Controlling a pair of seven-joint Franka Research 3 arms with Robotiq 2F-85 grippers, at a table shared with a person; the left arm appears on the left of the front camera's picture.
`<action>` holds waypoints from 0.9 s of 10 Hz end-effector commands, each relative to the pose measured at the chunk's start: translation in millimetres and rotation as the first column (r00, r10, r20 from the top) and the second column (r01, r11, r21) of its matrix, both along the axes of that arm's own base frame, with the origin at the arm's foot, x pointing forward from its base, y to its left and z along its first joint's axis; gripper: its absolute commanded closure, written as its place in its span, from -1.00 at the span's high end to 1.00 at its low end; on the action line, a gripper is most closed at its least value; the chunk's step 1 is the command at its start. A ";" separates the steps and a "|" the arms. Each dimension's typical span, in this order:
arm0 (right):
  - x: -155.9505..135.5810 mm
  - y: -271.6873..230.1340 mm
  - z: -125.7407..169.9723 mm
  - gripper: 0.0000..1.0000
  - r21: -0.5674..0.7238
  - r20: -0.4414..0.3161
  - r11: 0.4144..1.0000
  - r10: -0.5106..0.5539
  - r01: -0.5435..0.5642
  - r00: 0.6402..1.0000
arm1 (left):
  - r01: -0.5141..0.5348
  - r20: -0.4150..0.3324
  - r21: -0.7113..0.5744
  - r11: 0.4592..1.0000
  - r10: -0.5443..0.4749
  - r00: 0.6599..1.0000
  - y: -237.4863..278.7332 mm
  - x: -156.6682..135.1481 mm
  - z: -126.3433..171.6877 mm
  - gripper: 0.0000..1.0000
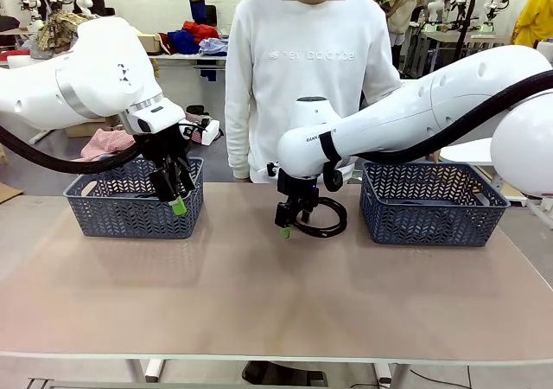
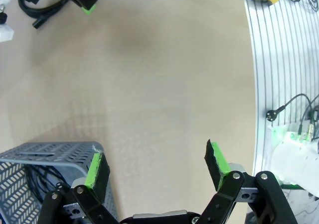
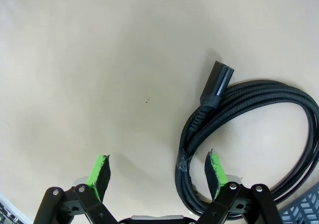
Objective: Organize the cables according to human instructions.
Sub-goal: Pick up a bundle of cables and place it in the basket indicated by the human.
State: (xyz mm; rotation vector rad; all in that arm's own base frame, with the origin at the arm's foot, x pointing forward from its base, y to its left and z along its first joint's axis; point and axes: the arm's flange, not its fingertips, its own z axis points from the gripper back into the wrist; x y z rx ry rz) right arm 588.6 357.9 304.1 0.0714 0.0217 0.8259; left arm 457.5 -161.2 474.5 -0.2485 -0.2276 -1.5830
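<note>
One cable [image 1: 326, 222] lies coiled on the table in front of the person. In the right wrist view this cable [image 3: 259, 114] is a black loop with its plug [image 3: 217, 81] pointing up. My right gripper [image 1: 286, 226] hangs open, low over the coil's left edge. One side of the loop passes between the fingers of the right gripper [image 3: 158, 171], close to one green pad [image 3: 215, 168]. My left gripper [image 1: 177, 197] is open and holds nothing, in front of the left basket [image 1: 130, 220]. In the left wrist view the left gripper [image 2: 157, 167] stands above the basket's corner [image 2: 50, 153], where another cable [image 2: 44, 176] lies inside.
A second grey basket [image 1: 432, 225] stands at the right of the table. The person in a white sweatshirt [image 1: 302, 69] stands at the far edge, behind the coil. A ribbed metal rail [image 2: 284, 84] with small wires borders the table in the left wrist view.
</note>
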 end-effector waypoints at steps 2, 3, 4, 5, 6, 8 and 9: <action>4.9 4.9 2.6 1.00 0.003 -0.013 1.000 0.027 -0.027 1.000 | -0.006 0.006 -0.001 1.000 0.006 1.000 1.7 -0.1 0.3 1.00; 4.8 5.9 1.9 1.00 0.001 -0.014 1.000 0.031 -0.031 0.999 | -0.006 0.006 -0.001 1.000 0.006 1.000 1.7 -0.1 0.3 1.00; 5.1 6.7 1.0 1.00 0.001 -0.017 0.999 0.034 -0.034 0.999 | -0.006 0.006 -0.001 1.000 0.006 1.000 1.7 -0.1 0.3 1.00; 4.8 7.7 1.4 1.00 0.001 -0.019 0.999 0.035 -0.035 0.999 | -0.006 0.006 -0.001 1.000 0.006 1.000 1.7 -0.1 0.3 1.00; 4.3 8.4 1.9 1.00 -0.002 -0.018 1.000 0.024 -0.024 1.000 | -0.006 0.006 -0.001 1.000 0.006 1.000 1.7 -0.1 0.3 1.00; 3.2 9.1 1.9 1.00 -0.003 -0.022 1.000 0.024 -0.024 0.999 | -0.006 0.006 -0.001 1.000 0.006 1.000 1.7 -0.1 0.3 1.00; 2.6 9.5 2.2 1.00 -0.001 -0.031 1.000 0.023 -0.023 0.999 | -0.006 0.006 -0.001 1.000 0.006 1.000 1.7 -0.1 0.3 1.00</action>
